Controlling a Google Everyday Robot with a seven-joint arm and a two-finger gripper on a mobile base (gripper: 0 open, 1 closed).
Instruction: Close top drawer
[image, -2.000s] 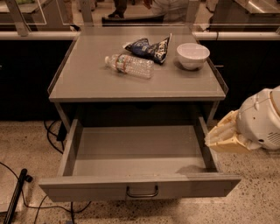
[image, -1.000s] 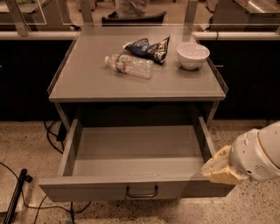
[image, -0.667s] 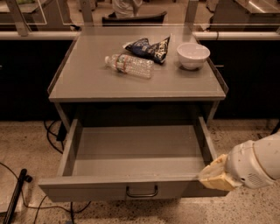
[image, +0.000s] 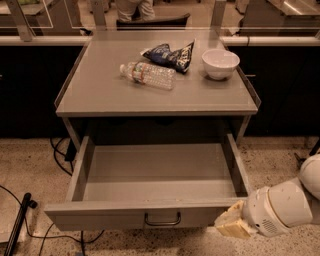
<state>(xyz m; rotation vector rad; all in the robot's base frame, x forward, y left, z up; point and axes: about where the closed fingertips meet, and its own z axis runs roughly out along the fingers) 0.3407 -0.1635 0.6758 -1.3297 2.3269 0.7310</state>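
Observation:
The top drawer (image: 115, 214) is pulled far out of the grey cabinet and is empty inside. Its flat front panel faces me, with a small dark loop handle (image: 163, 219) at its centre. My gripper (image: 231, 223) is at the lower right, at the right end of the drawer's front panel, on a white arm that comes in from the right edge. Its pale tip points left and looks to be at or against the panel's right corner.
On the cabinet top (image: 100, 92) lie a clear plastic bottle (image: 148, 75), a dark chip bag (image: 169, 55) and a white bowl (image: 220, 63). Cables (image: 60, 155) and a dark pole (image: 17, 225) lie on the speckled floor at left. Dark counters stand behind.
My gripper has moved down and to the left, from beside the drawer's right wall to the right end of its front panel. The drawer has stayed open.

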